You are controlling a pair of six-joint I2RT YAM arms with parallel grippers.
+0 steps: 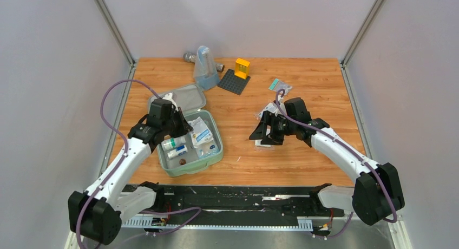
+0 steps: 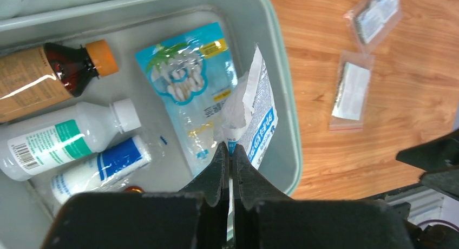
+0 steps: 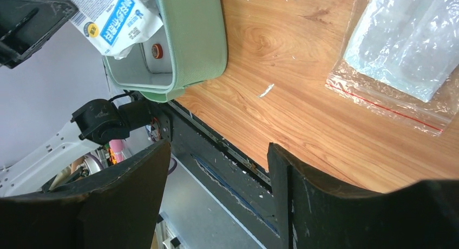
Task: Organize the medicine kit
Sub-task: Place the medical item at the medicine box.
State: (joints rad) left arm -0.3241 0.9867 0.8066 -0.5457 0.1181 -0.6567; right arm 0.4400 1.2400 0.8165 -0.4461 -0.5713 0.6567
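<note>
Presently open: wooden table (image 1: 243,151) right of pale mint-green plastic medicine kit (image 1: 218,147).
Kit: mouth up, squarish.
Left gripper (image 2: 229,151): clamps white-blue paper sachet (image 2: 260,113).
Right gripper (image 3: 219,157): wide, empty.

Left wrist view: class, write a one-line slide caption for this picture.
Left gripper pinches a blue-and-white sachet over the open medicine kit, bottles lying inside.

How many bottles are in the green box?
3: brown bottle, orange cap; white bottle with green label beside it; small blue-label bottle next. The left gripper may hide more.
</note>
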